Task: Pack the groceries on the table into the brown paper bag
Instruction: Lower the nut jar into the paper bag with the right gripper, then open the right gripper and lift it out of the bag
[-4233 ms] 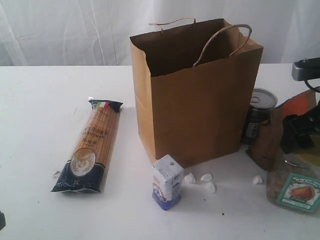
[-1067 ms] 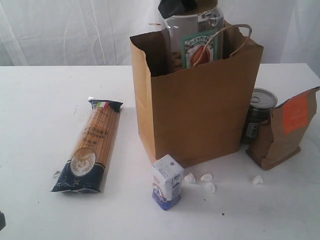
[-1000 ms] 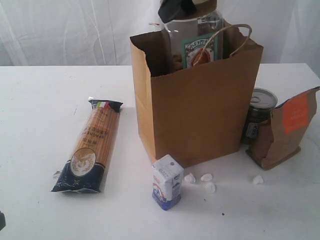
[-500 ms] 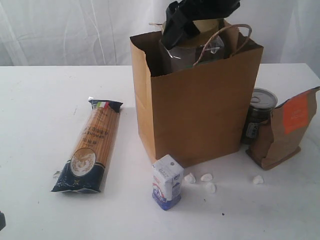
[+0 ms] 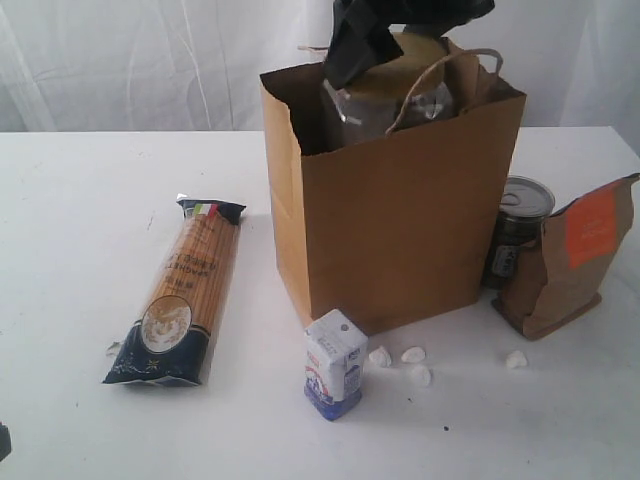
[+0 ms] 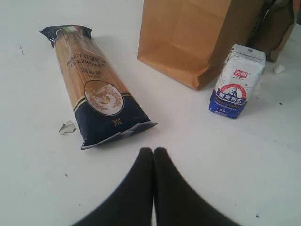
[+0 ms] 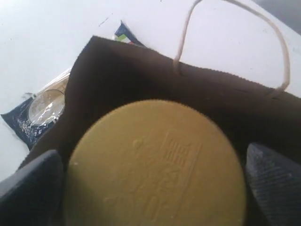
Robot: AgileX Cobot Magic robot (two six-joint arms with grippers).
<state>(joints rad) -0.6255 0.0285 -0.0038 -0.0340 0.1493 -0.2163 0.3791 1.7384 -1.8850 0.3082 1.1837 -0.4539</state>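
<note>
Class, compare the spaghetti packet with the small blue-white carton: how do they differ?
The spaghetti packet lies flat; the carton stands upright. The packet is long and see-through in the middle; the carton is short and opaque. Both rest on the table, outside the paper bag.

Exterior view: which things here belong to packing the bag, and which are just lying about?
Part of the job: brown paper bag, yellow-lidded jar in the bag's mouth, spaghetti packet, blue-white carton, tin can, orange-labelled pouch, white lumps.

Just lying about: small pale scrap beside the spaghetti packet, white curtain behind the table.
</note>
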